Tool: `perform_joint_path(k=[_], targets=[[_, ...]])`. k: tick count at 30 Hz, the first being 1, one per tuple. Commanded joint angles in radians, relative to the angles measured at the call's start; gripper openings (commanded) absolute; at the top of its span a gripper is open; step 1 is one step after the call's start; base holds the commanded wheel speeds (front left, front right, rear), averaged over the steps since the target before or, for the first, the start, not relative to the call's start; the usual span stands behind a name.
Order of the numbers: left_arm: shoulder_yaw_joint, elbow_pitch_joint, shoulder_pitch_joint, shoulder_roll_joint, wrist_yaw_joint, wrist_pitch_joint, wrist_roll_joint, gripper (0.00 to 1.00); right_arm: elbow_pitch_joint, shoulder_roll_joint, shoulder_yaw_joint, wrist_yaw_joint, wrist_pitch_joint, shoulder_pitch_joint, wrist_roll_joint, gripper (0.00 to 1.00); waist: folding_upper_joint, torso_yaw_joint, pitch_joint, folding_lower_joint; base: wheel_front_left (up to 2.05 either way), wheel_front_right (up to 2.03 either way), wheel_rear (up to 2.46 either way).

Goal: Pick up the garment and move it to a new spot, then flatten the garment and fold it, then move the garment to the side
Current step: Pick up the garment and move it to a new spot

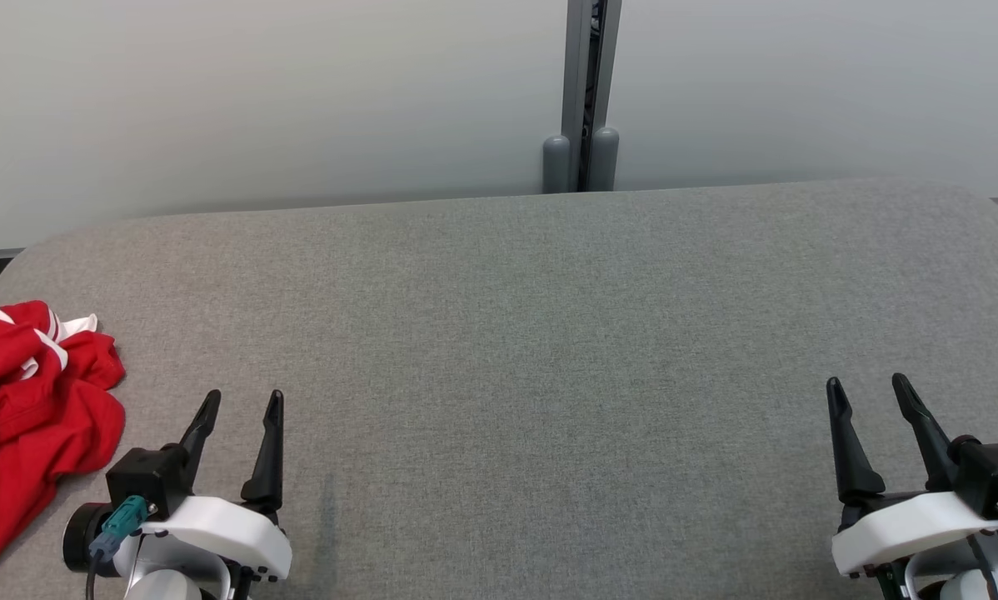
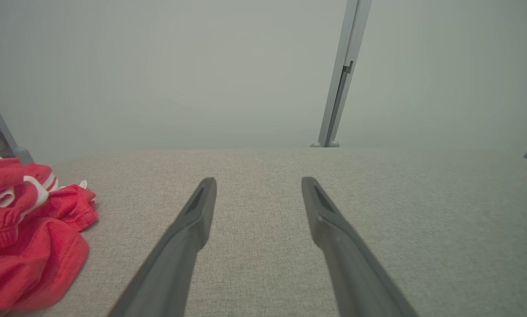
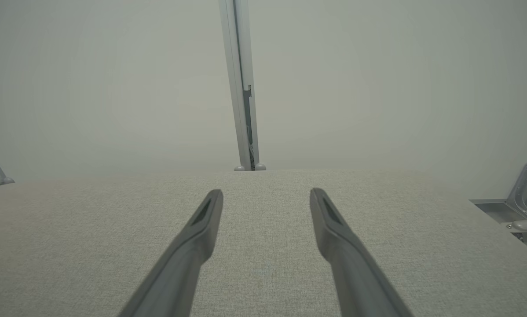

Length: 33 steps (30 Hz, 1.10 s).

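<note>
Landmark: grey post (image 1: 582,92) standing behind the middle of the desk's far edge.

Far left of the post: garment (image 1: 32,417), red with white stripes, in a loose crumpled heap at the left end of the desk (image 1: 549,333). Part of it runs past the frame edge in the head view. The left wrist view shows a stitched hem and a rolled band on top of the heap.

- Handling, as a judgement: light, thin knit, fully limp. It will sag and trail when lifted and won't hold a shape. Not fragile. It looks likely to drag on the cloth-covered desk rather than slide.
- Where to hold: a raised fold or the hem lobe on the side toward the post. That is the nearest edge that stands proud of the surface. A pinch there may catch several layers at once. A second hold on an edge or corner would be needed to spread it flat.

Left of the post, near side of the desk: left gripper (image 1: 245,398), jaws spread, nothing between them. It is just beside the garment's post-side edge and not touching it.

Right of the post, near side: right gripper (image 1: 865,382), jaws spread and empty, well apart from the garment.

Task stage, as a judgement: pick-up not yet begun. The left arm is the nearer one for it.
</note>
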Motion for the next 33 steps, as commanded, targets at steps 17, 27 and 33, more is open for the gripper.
perform_joint_path(k=[17,27,33], targets=[[0.006,-0.009,-0.047,0.011,0.018,-0.006,-0.020,1.00,-0.023,-0.014,0.006,0.002,0.013,-0.020,0.008,1.00,0.0000,0.107,0.015,0.0000,0.00,0.00,0.00],[0.024,-0.037,-0.063,0.014,0.028,-0.004,-0.024,1.00,-0.049,-0.020,0.052,0.002,0.025,-0.046,0.026,1.00,0.0000,0.288,0.034,0.0000,0.00,0.00,0.00],[0.036,-0.052,-0.059,0.014,0.025,-0.004,-0.033,1.00,-0.043,-0.014,0.083,0.002,0.025,-0.056,0.037,1.00,0.0000,0.382,0.042,0.0000,0.00,0.00,0.00]])
